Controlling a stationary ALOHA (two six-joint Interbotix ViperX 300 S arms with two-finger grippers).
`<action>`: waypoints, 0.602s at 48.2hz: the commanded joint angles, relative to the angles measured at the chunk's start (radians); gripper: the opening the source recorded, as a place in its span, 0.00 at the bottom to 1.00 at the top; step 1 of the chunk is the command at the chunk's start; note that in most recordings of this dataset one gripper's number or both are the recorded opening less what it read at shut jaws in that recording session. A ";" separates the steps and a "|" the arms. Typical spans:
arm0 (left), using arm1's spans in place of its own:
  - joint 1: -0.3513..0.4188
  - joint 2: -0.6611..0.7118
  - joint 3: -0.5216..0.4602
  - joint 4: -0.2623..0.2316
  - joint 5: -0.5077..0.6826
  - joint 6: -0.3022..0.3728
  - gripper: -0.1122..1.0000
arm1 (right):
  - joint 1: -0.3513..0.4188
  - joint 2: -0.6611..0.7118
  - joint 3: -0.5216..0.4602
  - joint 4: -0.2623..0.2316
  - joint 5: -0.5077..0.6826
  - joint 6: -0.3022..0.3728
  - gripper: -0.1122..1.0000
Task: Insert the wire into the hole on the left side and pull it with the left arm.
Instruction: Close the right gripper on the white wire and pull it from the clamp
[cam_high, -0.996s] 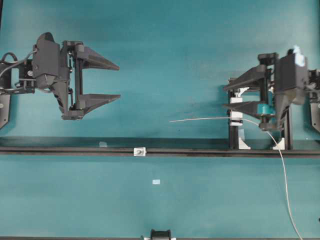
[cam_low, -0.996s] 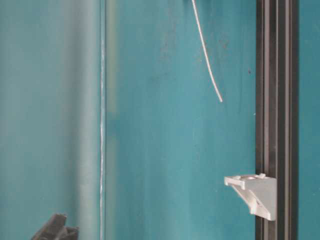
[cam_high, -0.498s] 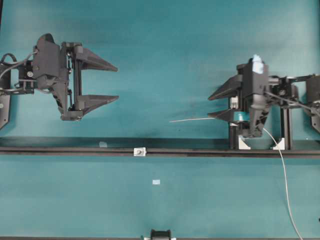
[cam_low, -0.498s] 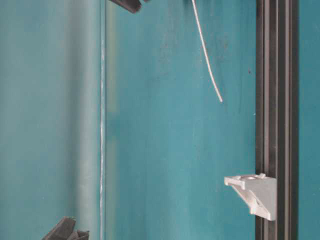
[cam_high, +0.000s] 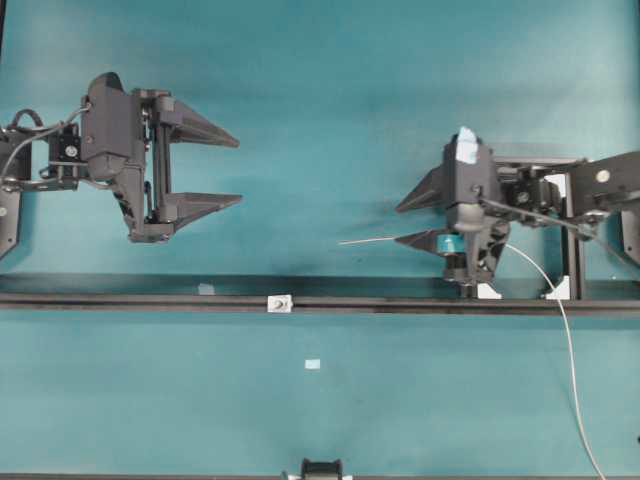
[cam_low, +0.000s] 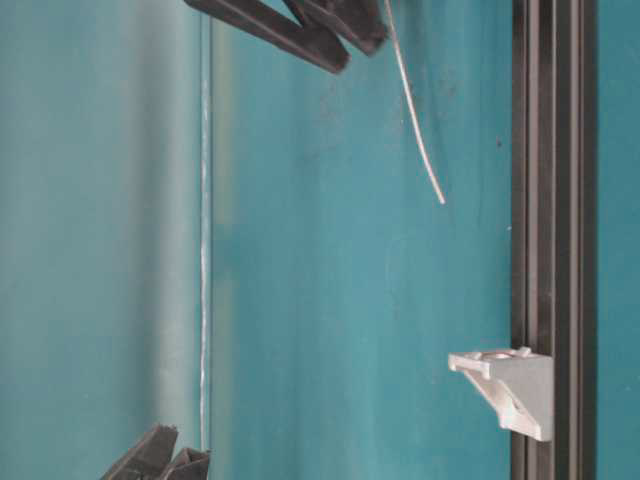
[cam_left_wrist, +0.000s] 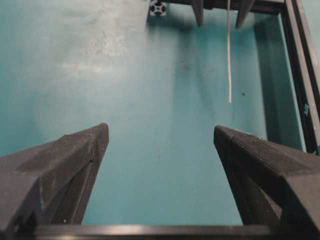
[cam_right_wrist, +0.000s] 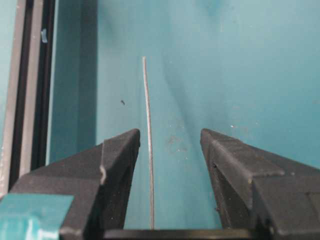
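The black left arm's gripper (cam_high: 238, 172), with its two long pointed dark grey fingers (cam_left_wrist: 75, 160), hangs spread wide over the teal table top (cam_high: 320, 90), holding nothing. Across the table the right gripper (cam_high: 402, 224), the one with teal tape and a pale sticker, has its jaws apart too. The thin pale grey-white wire (cam_high: 385, 239) runs between its fingers (cam_right_wrist: 120, 150), closer to the taped one; the wrist view cannot settle whether it touches that finger. The wire's free end pokes out past the fingertips toward the left arm, stopping near the table's middle, well apart from the tiny white block with the dark round hole (cam_high: 280, 302). That block sits on the long black rail (cam_high: 120, 302) crossing the table. Behind the right gripper the wire loops back and trails off toward the near edge.
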 joint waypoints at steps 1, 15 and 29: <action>0.003 -0.006 -0.021 -0.003 -0.009 -0.002 0.74 | 0.003 0.020 -0.032 0.000 -0.011 0.003 0.65; 0.012 -0.006 -0.021 -0.003 -0.009 -0.002 0.74 | 0.002 0.072 -0.044 0.005 -0.066 0.003 0.64; 0.012 -0.006 -0.017 -0.002 -0.009 -0.002 0.74 | 0.002 0.074 -0.041 0.006 -0.081 0.005 0.64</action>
